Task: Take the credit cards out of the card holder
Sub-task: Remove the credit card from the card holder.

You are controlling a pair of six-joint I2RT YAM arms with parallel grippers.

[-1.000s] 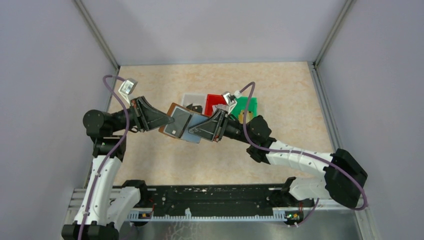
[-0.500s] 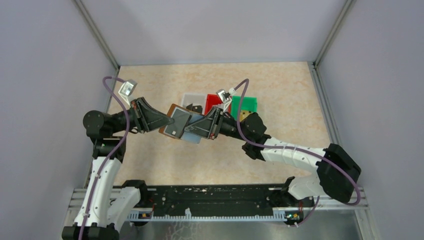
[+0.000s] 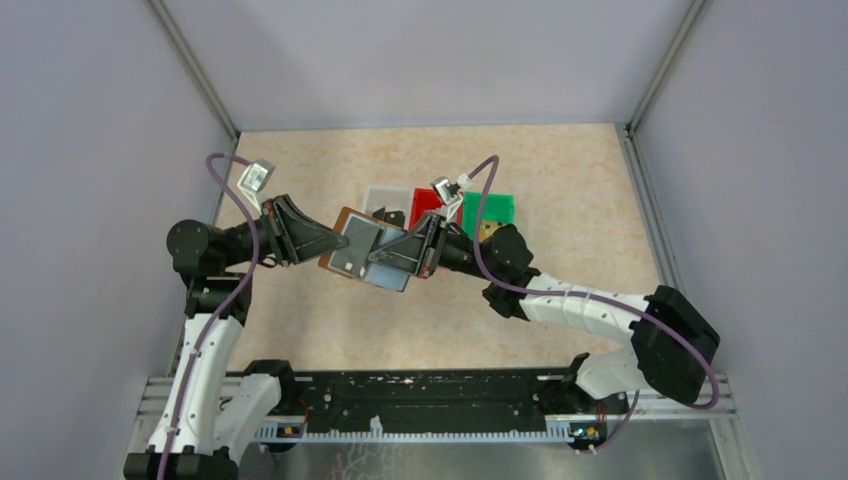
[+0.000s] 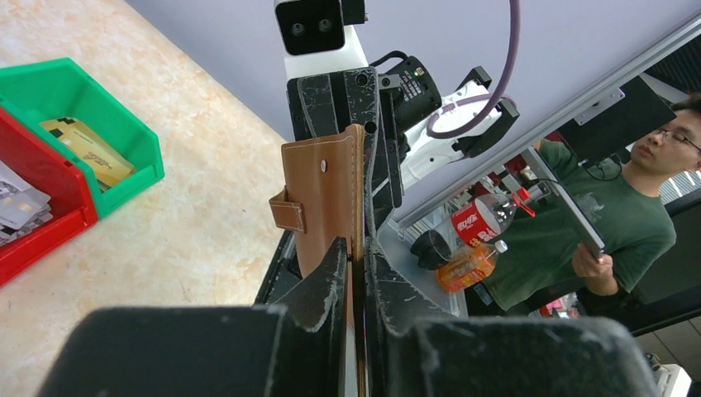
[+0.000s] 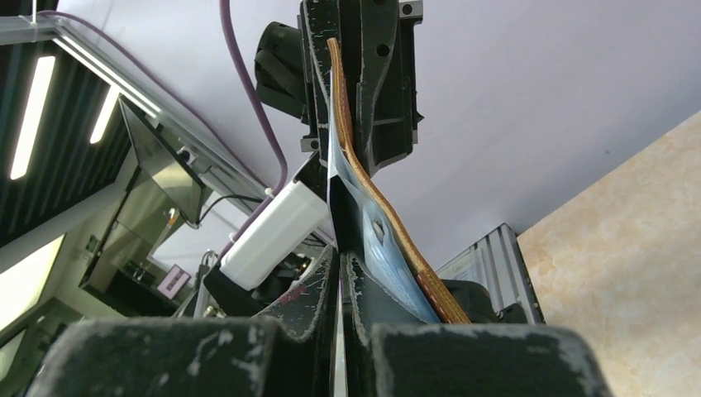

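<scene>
Card holder (image 3: 358, 245) hangs open above the tabletop (image 3: 560, 180) between two grippers. Left gripper (image 4: 355, 258) clamps its brown edge. Right gripper (image 5: 340, 266) is closed at the clear sleeves; whether it pinches a card is unclear. Some cards (image 4: 18, 207) already lie in the red bin (image 4: 51, 222) and green bin (image 4: 124, 161); more probably remain inside.

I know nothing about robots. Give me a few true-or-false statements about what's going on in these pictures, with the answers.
1. The card holder lies flat on the table. False: the left gripper and right gripper hold it up in the air.
2. The green bin contains a gold card. True.
3. The left gripper is wide open. False: it is shut on the card holder.
4. The red bin stands beside the green bin. True.
</scene>
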